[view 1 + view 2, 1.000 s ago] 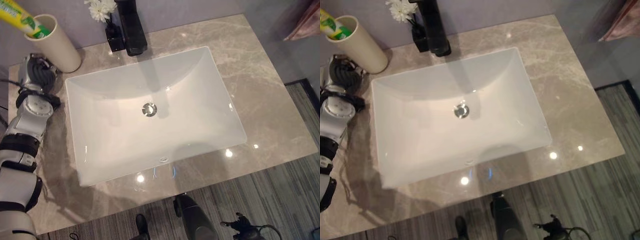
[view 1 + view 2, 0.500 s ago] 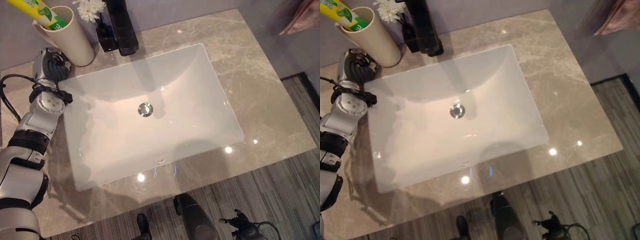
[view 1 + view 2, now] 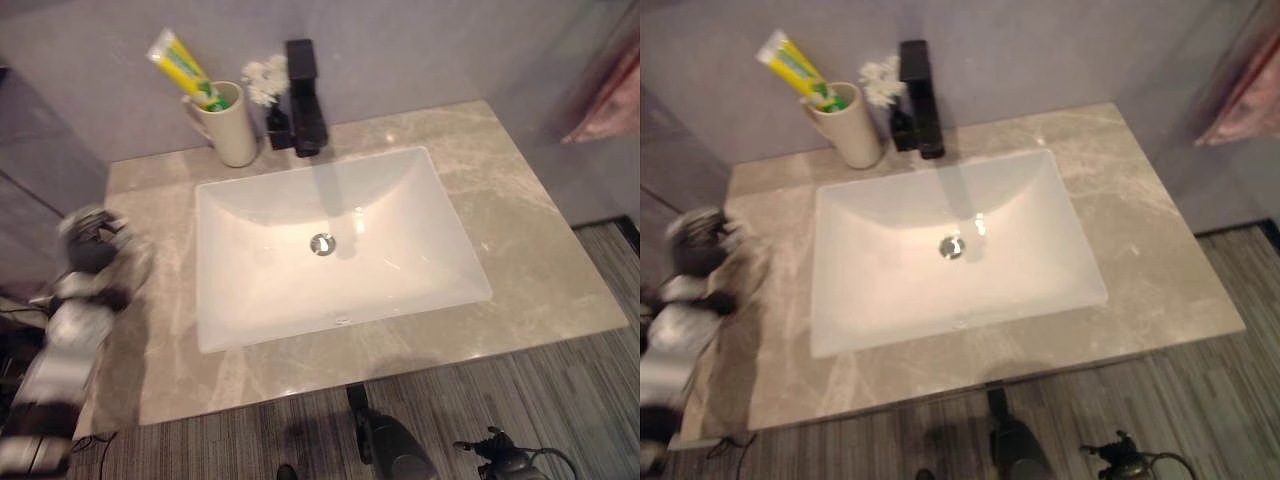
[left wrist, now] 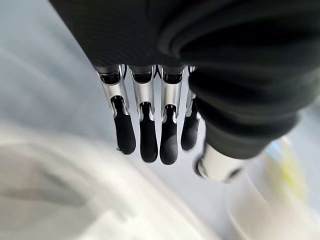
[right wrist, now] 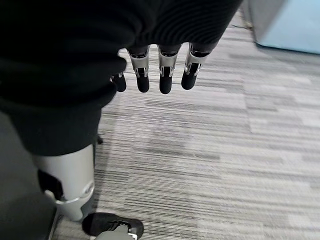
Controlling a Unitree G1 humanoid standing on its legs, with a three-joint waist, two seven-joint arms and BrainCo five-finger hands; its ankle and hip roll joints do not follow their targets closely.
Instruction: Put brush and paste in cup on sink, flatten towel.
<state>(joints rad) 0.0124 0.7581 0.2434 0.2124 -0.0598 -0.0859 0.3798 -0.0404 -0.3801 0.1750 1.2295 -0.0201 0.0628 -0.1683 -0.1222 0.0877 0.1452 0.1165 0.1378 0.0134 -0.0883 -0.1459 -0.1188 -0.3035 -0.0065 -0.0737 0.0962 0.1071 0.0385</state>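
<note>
Both robot hands are empty, the left robot hand (image 3: 90, 245) over the countertop's (image 3: 560, 280) left edge.

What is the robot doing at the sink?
Right now it isn't holding anything. A toothpaste tube already stands in the cup, which sits on the counter behind the white sink, next to the black tap and a small white flower. The left hand is held level with curled fingers by the left end of the counter. The right hand hangs low over the striped floor, fingers relaxed, holding nothing.
</note>
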